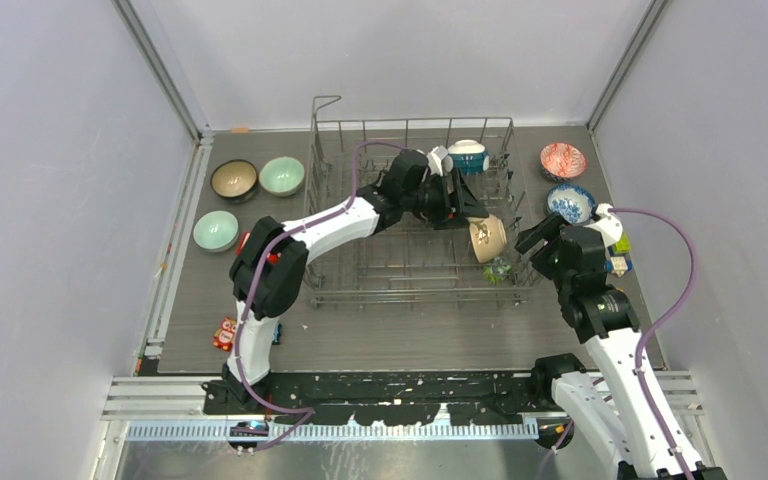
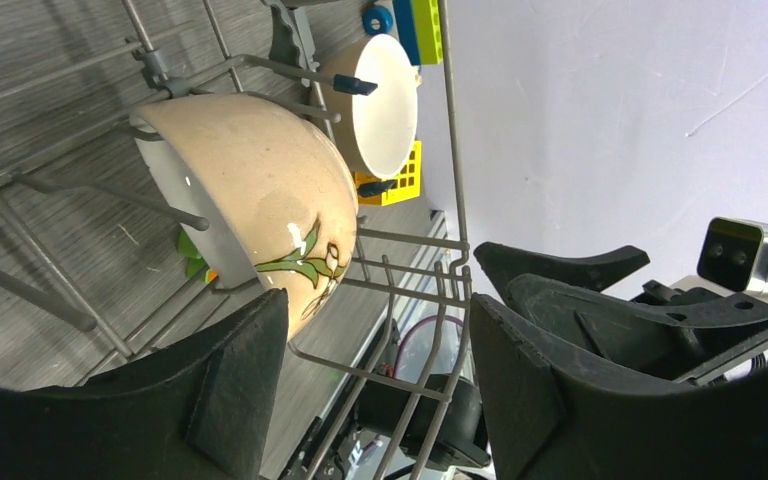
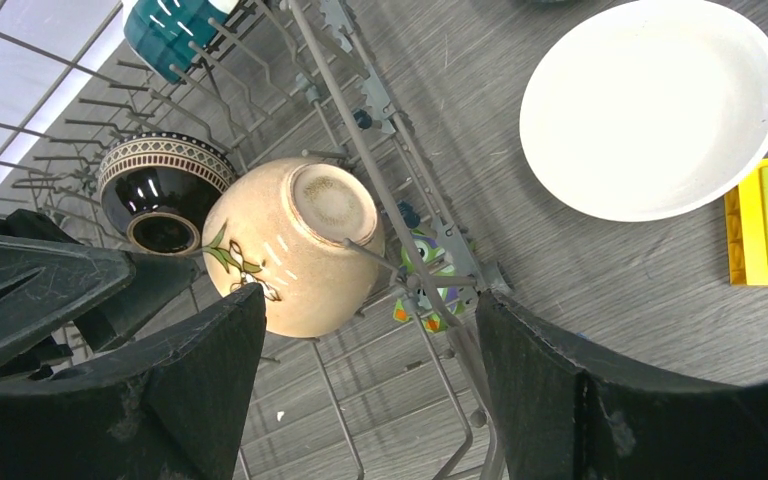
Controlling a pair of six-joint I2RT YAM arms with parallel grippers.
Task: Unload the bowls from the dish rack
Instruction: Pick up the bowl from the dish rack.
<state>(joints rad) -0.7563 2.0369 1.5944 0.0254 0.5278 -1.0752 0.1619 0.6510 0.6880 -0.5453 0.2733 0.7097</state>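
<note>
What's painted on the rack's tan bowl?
The tan ceramic bowl bears green leaves; best in left wrist view.

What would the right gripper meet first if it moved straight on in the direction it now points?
Most likely the wire side of the dish rack, which crosses ahead of the right gripper. The cream bowl sits just behind those wires. Depth is unclear, so the order is uncertain.

Grey wood-grain table (image 1: 380,335), plain pale walls (image 1: 50,200) on the left, right and far sides, metal corner posts (image 1: 160,65) at back. Even, soft light, faint shadows.
</note>
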